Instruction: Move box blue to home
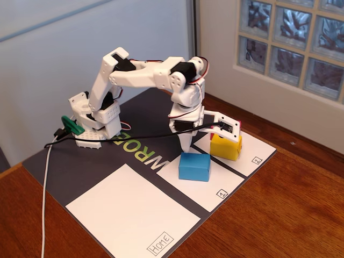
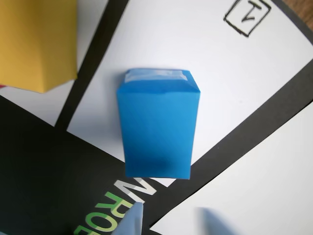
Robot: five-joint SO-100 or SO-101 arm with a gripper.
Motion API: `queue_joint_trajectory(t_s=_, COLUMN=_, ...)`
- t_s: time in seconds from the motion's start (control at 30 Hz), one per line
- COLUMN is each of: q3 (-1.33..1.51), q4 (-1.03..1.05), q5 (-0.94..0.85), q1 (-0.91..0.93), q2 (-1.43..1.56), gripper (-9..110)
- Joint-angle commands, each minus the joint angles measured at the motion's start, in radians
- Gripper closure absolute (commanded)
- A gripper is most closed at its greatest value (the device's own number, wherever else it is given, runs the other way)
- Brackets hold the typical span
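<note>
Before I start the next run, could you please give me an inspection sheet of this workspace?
Surface: dark grey mat on a wooden table.
Job's things: blue box sits on the white panel marked 1; Home panel holds nothing.
Clutter: yellow block on the panel marked 2.
Grippers: end effector open, above the mat beside the blue box, touching nothing.
Cables: black cable and white cable trail from the arm's base.
Surroundings: glass-block window.

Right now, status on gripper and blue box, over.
Gripper open, empty, above the blue box. Box on panel 1, not on Home. Yellow block close beside it.
</note>
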Motion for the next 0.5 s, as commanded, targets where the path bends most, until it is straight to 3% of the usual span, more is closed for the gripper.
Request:
queue_joint_trajectory(t_s=0.0, q3=-0.044, q4=0.008, q5=0.018, q1=-0.028, q2=0.009, gripper=40)
queue_joint_trajectory(t_s=0.13, q3=-0.044, q4=0.003, q5=0.035, q1=-0.046, q2=-0.002, gripper=27)
queue_joint_trajectory(t_s=0.47, q3=-0.029, q4=-0.014, q5=0.078, q1=-0.081, q2=-0.037, gripper=26)
